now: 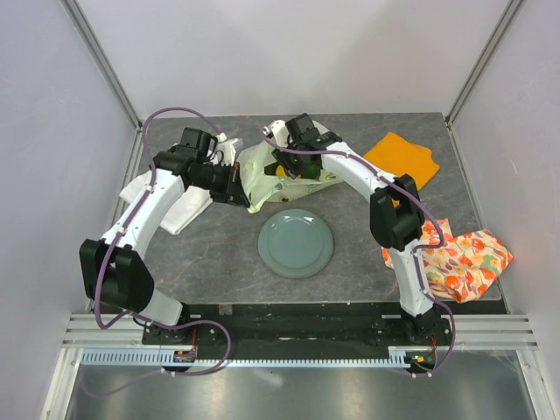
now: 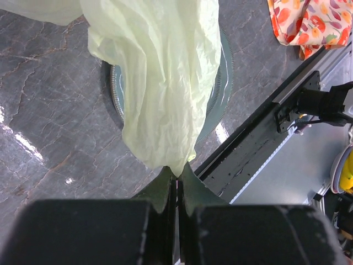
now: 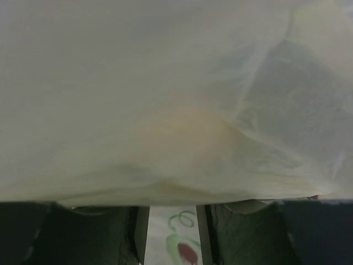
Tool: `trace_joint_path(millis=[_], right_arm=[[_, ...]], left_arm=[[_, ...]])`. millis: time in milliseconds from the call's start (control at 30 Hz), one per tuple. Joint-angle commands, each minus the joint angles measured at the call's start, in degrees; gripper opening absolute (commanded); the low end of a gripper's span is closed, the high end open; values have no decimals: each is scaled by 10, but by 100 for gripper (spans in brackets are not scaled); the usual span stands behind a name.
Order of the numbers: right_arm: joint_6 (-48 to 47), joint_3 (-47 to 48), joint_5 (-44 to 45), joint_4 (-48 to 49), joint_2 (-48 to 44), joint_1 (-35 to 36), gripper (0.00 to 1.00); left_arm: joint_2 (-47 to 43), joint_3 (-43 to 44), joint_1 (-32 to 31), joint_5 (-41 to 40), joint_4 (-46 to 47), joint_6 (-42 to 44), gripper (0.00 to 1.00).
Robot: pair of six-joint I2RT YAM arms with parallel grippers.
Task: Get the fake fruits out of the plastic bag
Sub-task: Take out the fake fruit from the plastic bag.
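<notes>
The pale yellow-green plastic bag (image 1: 260, 171) lies crumpled at the back middle of the table. My left gripper (image 1: 240, 194) is shut on its near-left edge. In the left wrist view the bag (image 2: 160, 83) hangs from the closed jaws of that gripper (image 2: 177, 172). My right gripper (image 1: 293, 163) is at the bag's top. In its wrist view the bag film (image 3: 165, 83) covers the fingertips, and the fingers (image 3: 220, 232) stand apart. A yellow-orange fruit (image 3: 187, 130) shows as a blur through the film, and a yellow bit of it (image 1: 281, 172) shows from above. A green fruit shows beside it.
A grey-green plate (image 1: 296, 243) sits in front of the bag and shows behind the film (image 2: 225, 66). A white folded cloth (image 1: 166, 199) lies left. A plain orange cloth (image 1: 402, 159) is back right, and a fruit-print cloth (image 1: 459, 258) is at the right edge.
</notes>
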Motion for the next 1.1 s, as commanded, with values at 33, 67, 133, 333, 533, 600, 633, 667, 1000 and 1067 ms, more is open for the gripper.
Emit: trace_joint_path(millis=[33,67,133,333,533,600,633,667,1000,1067], right_arm=[[21,70,69,12,38,-21,48],[21,71,87,13,49,-22,50],[22,65,135,20,57,-28,57],[20,51,171,20,83,-53,70],[7,82,181,-6,126,-60,79],[4,90,194,-14,141,-61,81],[3,90,201,-15,146,-61,81],[3,90,217,-14,150,-61,81],[10,64,161,-39,50,-62,32],[18,55,127,-53,-5,-61,30]], left_arm=[[-15,10,-1,17,15,21,2],[-14,7,-1,17,15,22,2],[-13,6,-1,16,17,22,2],[2,13,-1,17,16,25,2],[17,27,-1,18,15,24,2],[20,32,-1,18,16,24,2],[22,35,-1,18,16,25,2],[22,35,-1,17,16,25,1],[26,42,-2,14,25,22,2],[29,50,-3,15,28,19,2]])
